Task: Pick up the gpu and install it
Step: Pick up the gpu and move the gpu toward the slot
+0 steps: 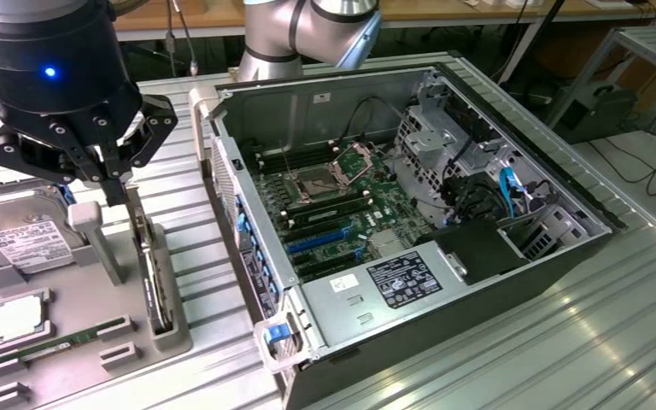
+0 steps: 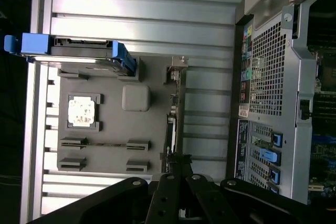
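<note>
So the gpu (image 1: pixel 149 265) (image 2: pixel 172 119), which from my seat is just a thin dark card seen edge-on, is standing upright in the long slot of the grey plastic holder tray (image 1: pixel 83 295) (image 2: pixel 113 124). That slot runs along the tray's side nearest the open black and silver computer case (image 1: pixel 305 107) (image 2: pixel 268 66).

My black gripper (image 1: pixel 117 195) (image 2: pixel 178 165) is above the card, away from the end farthest from the exterior camera. Its fingers are pressed together with the tips well above the card's top edge. They're not pinching the board, only meeting above it.

Just beside the card there's a stubby grey post (image 1: pixel 100 248) (image 2: pixel 136 98). Past that the tray holds:
- a silver white-labelled hard drive (image 1: pixel 26 239) (image 2: pixel 79 51) in blue brackets
- a square silver processor chip (image 1: pixel 18 318) (image 2: pixel 82 111)
- a thin green RAM stick (image 1: pixel 72 339) (image 2: pixel 105 144) standing on its long edge

Everything sits on the ribbed aluminium table (image 1: pixel 556 342) (image 2: pixel 142 3).
</note>
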`<state>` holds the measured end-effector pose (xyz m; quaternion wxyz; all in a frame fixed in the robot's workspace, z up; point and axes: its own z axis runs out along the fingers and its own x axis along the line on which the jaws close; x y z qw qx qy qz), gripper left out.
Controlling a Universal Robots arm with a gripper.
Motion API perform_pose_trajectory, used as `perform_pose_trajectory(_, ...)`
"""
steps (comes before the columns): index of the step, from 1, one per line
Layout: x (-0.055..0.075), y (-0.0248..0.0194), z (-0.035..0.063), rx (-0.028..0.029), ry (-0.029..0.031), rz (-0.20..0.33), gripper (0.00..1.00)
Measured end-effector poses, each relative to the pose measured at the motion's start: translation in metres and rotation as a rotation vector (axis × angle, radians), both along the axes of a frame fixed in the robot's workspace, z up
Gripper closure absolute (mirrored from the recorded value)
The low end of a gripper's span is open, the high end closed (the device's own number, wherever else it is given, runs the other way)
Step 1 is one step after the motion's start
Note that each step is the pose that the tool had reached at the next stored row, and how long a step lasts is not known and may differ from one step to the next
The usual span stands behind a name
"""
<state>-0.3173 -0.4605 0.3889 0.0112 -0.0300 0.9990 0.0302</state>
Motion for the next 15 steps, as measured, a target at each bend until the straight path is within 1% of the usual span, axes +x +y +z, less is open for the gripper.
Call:
perform_pose_trajectory(10, 0.0, 0.0, 0.0, 0.0, 0.0, 0.0, 0.89)
perform_pose_trajectory(12, 0.0, 0.0, 0.0, 0.0, 0.0, 0.0, 0.76)
perform_pose_trajectory(13, 0.0, 0.0, 0.0, 0.0, 0.0, 0.0, 0.76)
perform_pose_trajectory(14, -0.0001, 0.0, 0.0, 0.0, 0.0, 0.0, 0.67)
perform_pose_trajectory(15, -0.0001, 0.0, 0.0, 0.0, 0.0, 0.0, 0.67)
